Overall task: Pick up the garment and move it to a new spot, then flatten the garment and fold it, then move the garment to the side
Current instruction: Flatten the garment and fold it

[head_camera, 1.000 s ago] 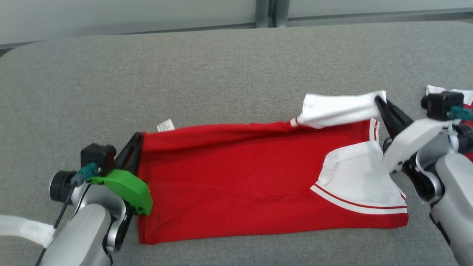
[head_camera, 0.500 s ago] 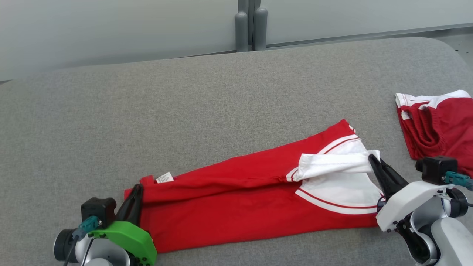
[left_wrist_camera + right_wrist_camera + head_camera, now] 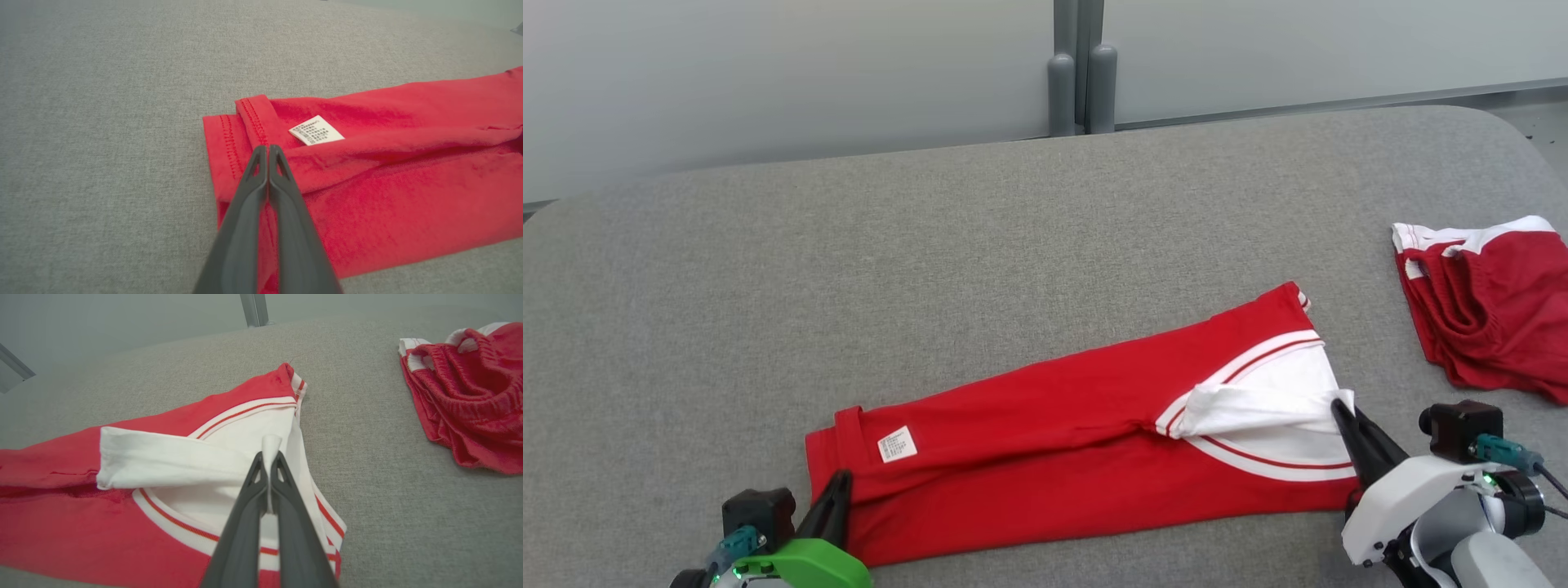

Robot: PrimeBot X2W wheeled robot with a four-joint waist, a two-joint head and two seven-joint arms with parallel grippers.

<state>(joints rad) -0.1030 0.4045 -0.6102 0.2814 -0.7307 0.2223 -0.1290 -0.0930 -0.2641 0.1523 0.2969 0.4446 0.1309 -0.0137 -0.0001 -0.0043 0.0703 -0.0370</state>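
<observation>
The garment (image 3: 1054,465) is a red shirt with white, red-striped shoulders. It lies folded lengthwise in a long strip near the front of the grey table (image 3: 849,269), with a white label (image 3: 898,444) facing up. My left gripper (image 3: 840,478) is shut on the folded top layer at the hem end (image 3: 267,149). My right gripper (image 3: 1339,406) is shut on the white sleeve, and white cloth shows between its tips (image 3: 270,455). The sleeve is drawn across the white shoulder panel (image 3: 253,433).
A second red garment (image 3: 1494,310) with white trim lies bunched at the table's right edge, and shows again (image 3: 470,400) in the right wrist view. Two grey posts (image 3: 1078,82) stand behind the far edge. Bare grey table stretches across the back and left.
Both grippers have drawn the held edge toward the table's front, so the wide shirt now lies as a narrow folded strip. The head camera has shifted, bringing the second garment into view.
</observation>
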